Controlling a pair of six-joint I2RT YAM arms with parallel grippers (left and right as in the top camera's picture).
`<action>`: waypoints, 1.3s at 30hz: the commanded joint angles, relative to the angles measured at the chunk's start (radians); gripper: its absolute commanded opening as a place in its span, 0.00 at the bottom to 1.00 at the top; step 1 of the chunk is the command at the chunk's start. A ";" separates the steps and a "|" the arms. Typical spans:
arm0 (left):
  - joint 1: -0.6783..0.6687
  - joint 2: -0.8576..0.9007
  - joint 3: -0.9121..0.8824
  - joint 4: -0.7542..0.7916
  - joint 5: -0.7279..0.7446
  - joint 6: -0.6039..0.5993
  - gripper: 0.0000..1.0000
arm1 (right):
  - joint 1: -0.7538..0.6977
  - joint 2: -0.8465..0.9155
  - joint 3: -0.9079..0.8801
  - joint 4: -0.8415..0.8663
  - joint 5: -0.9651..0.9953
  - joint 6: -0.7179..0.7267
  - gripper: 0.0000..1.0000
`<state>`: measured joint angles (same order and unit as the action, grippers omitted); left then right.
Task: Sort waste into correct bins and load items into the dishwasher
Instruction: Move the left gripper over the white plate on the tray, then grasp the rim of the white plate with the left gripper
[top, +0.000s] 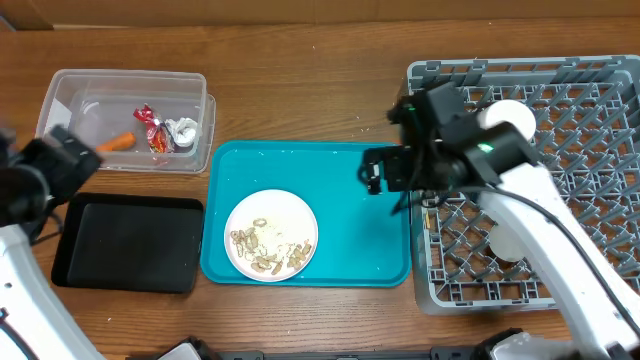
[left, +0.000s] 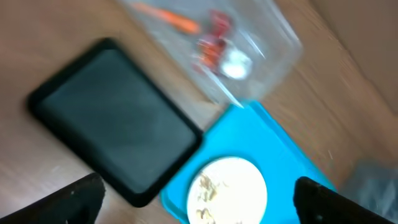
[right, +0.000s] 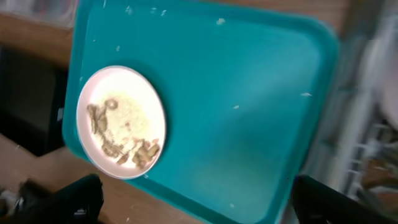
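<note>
Both my hands are spread apart, empty: left hand (top: 75, 160) left of the teal tray (top: 370, 240), right hand (top: 374, 172) above its right side. The plate (top: 271, 235) of scraps (top: 268, 255) sits on it. Carrot (top: 120, 141), wrapper (top: 152, 128) and tissue (top: 184, 132) lie in the tub (top: 70, 95) off its far-left corner.

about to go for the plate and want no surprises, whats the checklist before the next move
1. Right gripper open, empty: ok.
2. Left gripper open, empty: ok.
3. Plate flat on teal tray, nothing covering it: ok.
4. Food scraps binned: not ok, on the plate.
5. Black tray has room: ok.
6. Carrot, wrapper, tissue in clear tub: ok.
</note>
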<state>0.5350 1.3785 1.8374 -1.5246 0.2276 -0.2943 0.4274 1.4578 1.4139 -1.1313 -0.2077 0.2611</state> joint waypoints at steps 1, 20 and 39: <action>-0.137 0.009 0.010 -0.005 0.135 0.161 0.97 | -0.044 -0.178 0.055 -0.004 0.168 0.094 1.00; -0.900 0.257 -0.281 0.224 -0.104 0.207 0.80 | -0.238 -0.528 0.064 -0.038 0.240 0.185 1.00; -1.001 0.632 -0.311 0.304 -0.072 0.111 0.58 | -0.238 -0.481 0.064 -0.038 0.240 0.185 1.00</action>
<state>-0.4351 1.9846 1.5303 -1.2221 0.1673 -0.0731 0.1959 0.9703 1.4651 -1.1717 0.0193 0.4412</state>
